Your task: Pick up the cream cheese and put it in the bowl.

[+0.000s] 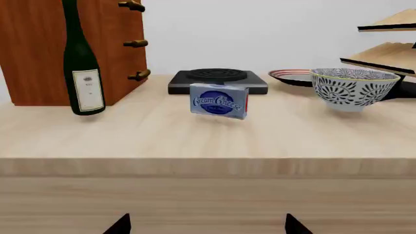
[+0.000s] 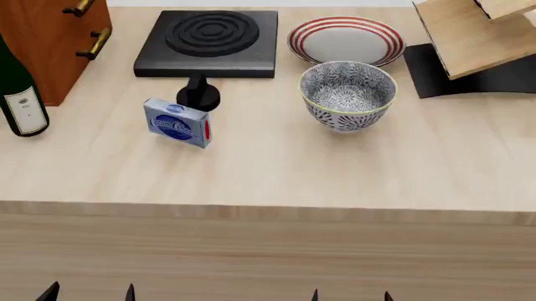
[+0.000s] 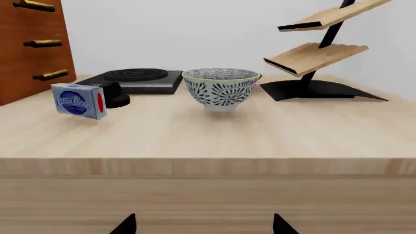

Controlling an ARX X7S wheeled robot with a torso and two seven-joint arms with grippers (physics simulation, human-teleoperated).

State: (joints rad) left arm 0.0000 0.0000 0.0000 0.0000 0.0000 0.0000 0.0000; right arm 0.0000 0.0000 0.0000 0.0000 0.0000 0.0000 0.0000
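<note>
Both end effectors, left (image 2: 88, 291) and right (image 2: 350, 295), are seen with fingers apart, holding nothing, below the counter's (image 2: 277, 169) front edge.

Head view: set high, looking steeply down over the tabletop (image 2: 352, 169) from its near edge; far edge at frame top.

Left wrist view: set low, just before the near edge, facing level across toward the far wall; cream cheese (image 1: 219, 101) near centre, bowl (image 1: 354, 89) to one side.

Right wrist view: same low, level stance, set nearer the shelf-rack end.

Shared by all three: cream cheese, bowl, black burner (image 2: 209, 41).
</note>
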